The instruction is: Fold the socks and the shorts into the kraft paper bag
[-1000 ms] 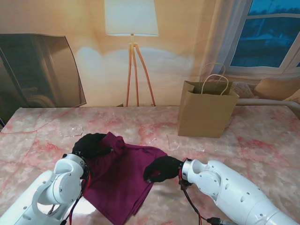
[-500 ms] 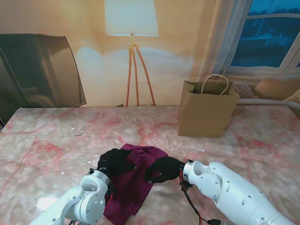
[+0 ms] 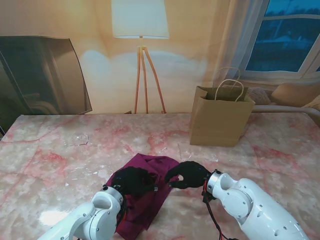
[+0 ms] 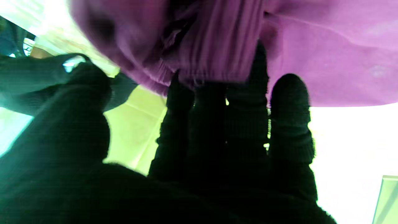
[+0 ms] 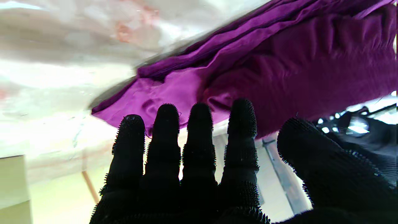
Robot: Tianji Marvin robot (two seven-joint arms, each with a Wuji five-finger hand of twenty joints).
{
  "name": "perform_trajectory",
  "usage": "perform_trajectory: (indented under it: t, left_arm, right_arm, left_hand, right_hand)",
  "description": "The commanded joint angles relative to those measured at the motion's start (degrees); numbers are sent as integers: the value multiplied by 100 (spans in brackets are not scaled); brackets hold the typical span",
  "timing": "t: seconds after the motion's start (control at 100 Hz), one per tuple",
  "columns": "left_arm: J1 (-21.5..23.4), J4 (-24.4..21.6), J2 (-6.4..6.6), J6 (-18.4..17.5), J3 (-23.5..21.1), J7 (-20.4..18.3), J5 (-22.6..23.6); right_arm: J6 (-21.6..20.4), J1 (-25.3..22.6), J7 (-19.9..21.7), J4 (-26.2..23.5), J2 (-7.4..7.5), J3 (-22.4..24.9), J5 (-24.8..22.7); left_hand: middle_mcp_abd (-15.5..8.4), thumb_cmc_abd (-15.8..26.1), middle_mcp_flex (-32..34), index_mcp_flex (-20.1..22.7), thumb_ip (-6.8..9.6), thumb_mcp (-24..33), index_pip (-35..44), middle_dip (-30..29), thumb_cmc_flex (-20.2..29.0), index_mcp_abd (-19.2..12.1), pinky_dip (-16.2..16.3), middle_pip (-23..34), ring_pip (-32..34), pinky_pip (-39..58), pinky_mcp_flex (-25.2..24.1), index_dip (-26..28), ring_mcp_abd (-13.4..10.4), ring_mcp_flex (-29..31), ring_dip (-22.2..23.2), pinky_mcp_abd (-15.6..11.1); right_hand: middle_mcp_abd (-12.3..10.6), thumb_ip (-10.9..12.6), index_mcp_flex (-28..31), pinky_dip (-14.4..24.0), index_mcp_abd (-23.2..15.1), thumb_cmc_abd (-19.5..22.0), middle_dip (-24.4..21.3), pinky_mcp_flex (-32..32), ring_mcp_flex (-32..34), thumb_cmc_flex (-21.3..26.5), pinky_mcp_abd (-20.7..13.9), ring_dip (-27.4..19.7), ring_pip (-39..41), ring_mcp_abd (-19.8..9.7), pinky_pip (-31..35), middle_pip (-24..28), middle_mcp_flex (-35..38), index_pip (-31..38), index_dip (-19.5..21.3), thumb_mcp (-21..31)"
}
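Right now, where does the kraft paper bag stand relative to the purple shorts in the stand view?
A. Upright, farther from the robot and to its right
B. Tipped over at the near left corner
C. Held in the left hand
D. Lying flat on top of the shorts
A: the kraft paper bag stands upright, handles up, beyond and to the right of the shorts, clear of both hands.

A floor lamp with a white shade and wooden tripod legs is standing behind the pink marble table, glowing onto the wall. A dark curved screen is leaning at the far left, and a window is showing blue dusk at the far right, with a beige cushion sitting under it.
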Motion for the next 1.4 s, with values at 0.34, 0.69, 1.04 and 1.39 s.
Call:
perform_trajectory:
  t: [0.34, 0.69, 1.04, 1.39]
  left_arm:
    - [542, -529, -25, -475, -483, 286, -150]
    - [-130, 13, 57, -538, -1038, 62, 477]
    - [-1256, 1393, 76, -1104, -401, -206, 75]
    - [-2199, 2547, -31, -1441, 599, -111, -373]
  right_arm:
    - [504, -343, -253, -362, 26, 455, -258]
    - [1616, -58, -744, -400, -145, -24, -198]
    - [2834, 992, -700, 378, -407, -1410, 605]
    - [3143, 1671, -880, 1403, -771, -2343, 1328]
  left_hand:
    - [421, 953, -892, -128, 528, -1127, -512, -161, 57, -57, 442, -301, -825, -765, -1101, -49, 328, -809, 308, 399]
    - [-5, 20, -1949, -887, 193, 1933, -773, -132, 583, -381, 385, -758, -1877, -1822, -2102, -183, 126, -2393, 268, 378]
    - [-175, -123, -4046, -1998, 162, 2417, -1898, -577, 625, -157, 345, -1255, -2741, -3386, -3309, -837, 8, -4132, -1, 349]
    - [-179, -152, -4821, -2580, 140, 2413, -2345, -779, 523, 154, 433, -1261, -2821, -3624, -3461, -1096, -23, -4471, -37, 280]
  right_hand:
    - [121, 193, 261, 218, 33, 21, 46, 86, 208, -255, 206, 172, 164, 161, 272, 161, 181, -92, 108, -68]
    - [247, 13, -599, 259, 599, -680, 220, -30, 32, -261, 566, 357, 194, 572, 312, 388, -585, -546, 44, -287]
    - [608, -24, -2599, 1418, 1678, -305, 162, -160, -895, -335, 830, 482, 189, 777, 972, 438, -2464, -1656, -346, -1525]
    - [542, 31, -3049, 2693, 2380, -901, 940, 36, -820, -135, 769, 2626, 2529, 591, 1867, 2210, -2495, -2485, -57, -1769]
